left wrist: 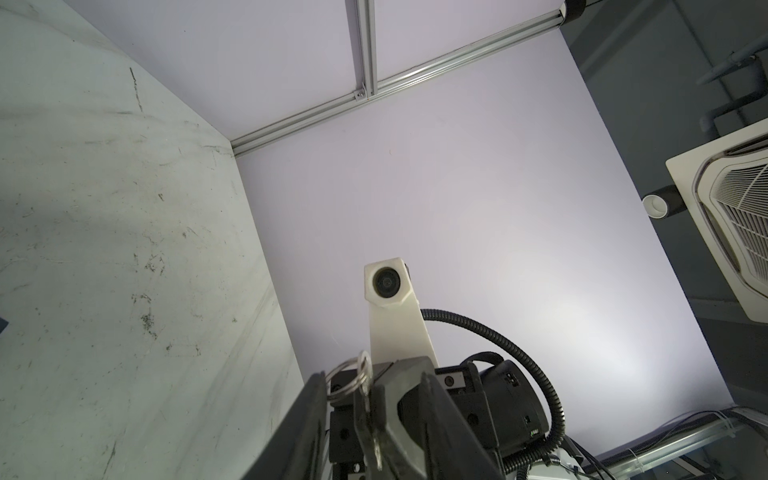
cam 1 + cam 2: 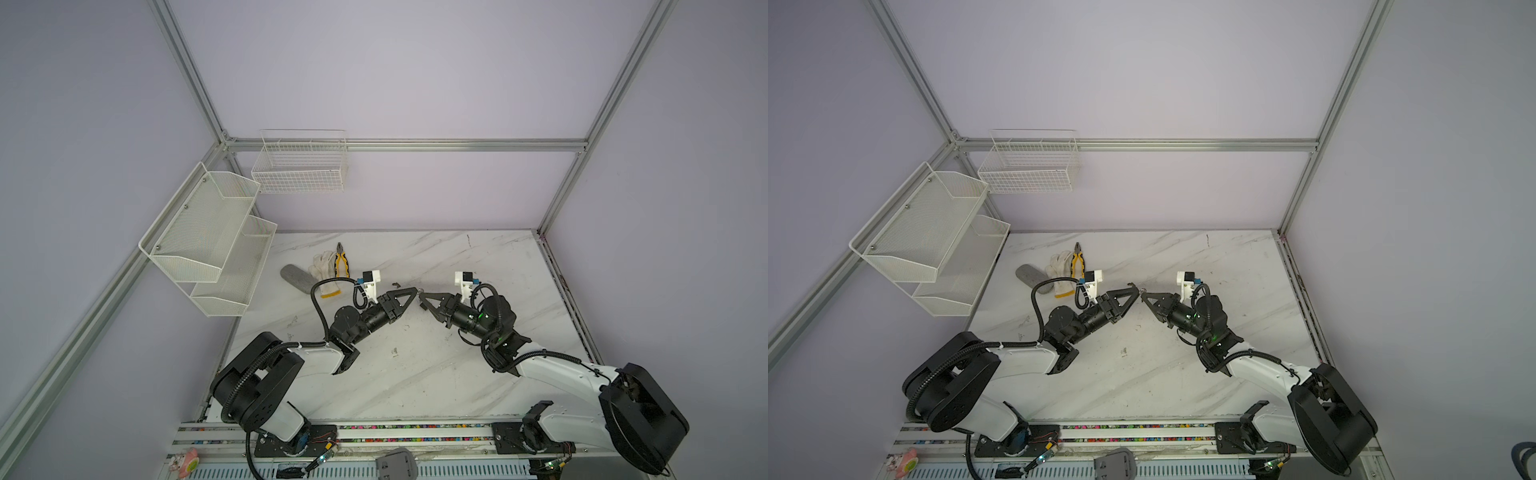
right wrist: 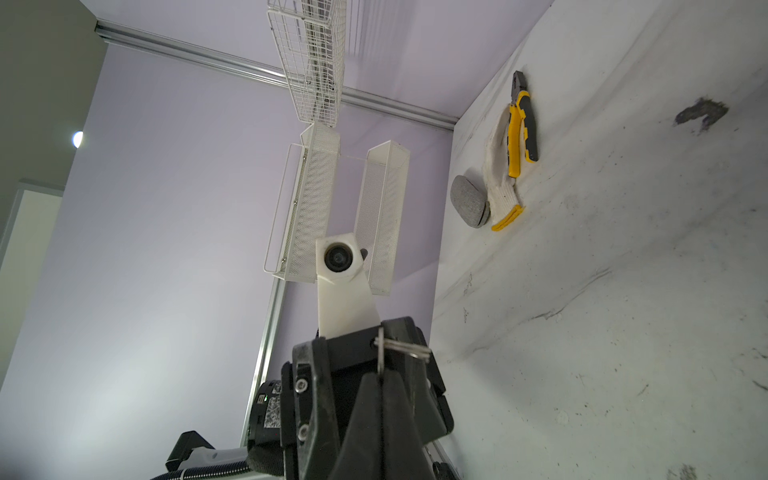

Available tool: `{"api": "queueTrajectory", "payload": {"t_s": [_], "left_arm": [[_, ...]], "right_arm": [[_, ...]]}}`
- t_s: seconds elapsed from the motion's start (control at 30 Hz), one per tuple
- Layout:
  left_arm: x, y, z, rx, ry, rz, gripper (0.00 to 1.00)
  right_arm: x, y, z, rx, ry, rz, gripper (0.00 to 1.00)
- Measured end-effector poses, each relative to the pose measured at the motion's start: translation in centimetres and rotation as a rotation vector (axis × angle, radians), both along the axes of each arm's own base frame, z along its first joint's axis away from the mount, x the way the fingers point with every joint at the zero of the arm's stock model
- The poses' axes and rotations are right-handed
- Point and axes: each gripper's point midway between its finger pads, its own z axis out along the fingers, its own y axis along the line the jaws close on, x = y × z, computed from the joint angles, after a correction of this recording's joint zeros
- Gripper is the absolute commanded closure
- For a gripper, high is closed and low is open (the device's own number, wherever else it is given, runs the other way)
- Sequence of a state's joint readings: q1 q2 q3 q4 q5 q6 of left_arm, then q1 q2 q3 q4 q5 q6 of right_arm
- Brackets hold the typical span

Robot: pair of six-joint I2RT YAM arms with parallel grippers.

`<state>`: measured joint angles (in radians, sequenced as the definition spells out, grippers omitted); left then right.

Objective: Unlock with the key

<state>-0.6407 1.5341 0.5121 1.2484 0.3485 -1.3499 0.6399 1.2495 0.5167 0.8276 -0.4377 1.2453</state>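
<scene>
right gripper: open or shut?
Shut: the right gripper has its fingers pressed together on the key, whose ring sticks out.

Right gripper (image 3: pixel 380 388) fingers pinched on the key (image 3: pixel 380 365), split ring (image 3: pixel 402 347) beyond, yellow pliers (image 3: pixel 521 124) on glove (image 3: pixel 498 174)

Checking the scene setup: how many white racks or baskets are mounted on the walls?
2. A wire basket hangs on the back wall near the corner. A two-tier mesh shelf hangs on the left wall beside it. No others are visible in any view.
</scene>
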Motion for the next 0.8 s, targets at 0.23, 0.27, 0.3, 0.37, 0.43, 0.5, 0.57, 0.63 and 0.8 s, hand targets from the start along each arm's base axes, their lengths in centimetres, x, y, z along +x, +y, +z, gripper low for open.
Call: {"api": "queueTrajectory", "payload": {"t_s": [0.23, 0.27, 0.3, 0.37, 0.43, 0.5, 0.57, 0.63, 0.8], "left_arm": [[-0.1, -0.5, -1.0, 0.017, 0.014, -0.026, 0.76], [-0.1, -0.5, -1.1, 0.018, 0.016, -0.027, 0.8], [0.0, -0.4, -1.1, 0.019, 0.014, -0.028, 0.82], [0.1, -0.2, -1.0, 0.019, 0.009, -0.027, 0.87], [0.4, 0.1, -1.0, 0.02, 0.006, -0.017, 0.94], [0.5, 0.3, -0.9, 0.02, -0.002, -0.019, 0.98], [0.5, 0.3, -0.9, 0.021, -0.004, -0.024, 1.0], [0.4, 0.3, -0.9, 0.021, -0.005, -0.027, 1.0], [0.4, 0.4, -0.9, 0.025, -0.01, -0.041, 1.0]], "right_arm": [[-0.2, 0.6, -0.4, 0.006, 0.005, 0.033, 1.0], [-0.3, 0.7, -0.6, 0.003, 0.008, 0.039, 1.0], [-0.3, 0.8, -0.7, 0.001, 0.011, 0.04, 1.0], [-0.3, 0.9, -0.8, 0.0, 0.013, 0.048, 1.0], [-0.5, 1.0, -0.8, 0.001, 0.012, 0.059, 1.0], [-0.6, 1.0, -0.7, 0.002, 0.01, 0.064, 1.0], [-0.6, 1.1, -0.7, 0.004, 0.008, 0.066, 1.0], [-0.7, 1.1, -0.7, 0.004, 0.008, 0.069, 1.0], [-0.8, 1.1, -0.7, 0.004, 0.006, 0.076, 0.85]]}}
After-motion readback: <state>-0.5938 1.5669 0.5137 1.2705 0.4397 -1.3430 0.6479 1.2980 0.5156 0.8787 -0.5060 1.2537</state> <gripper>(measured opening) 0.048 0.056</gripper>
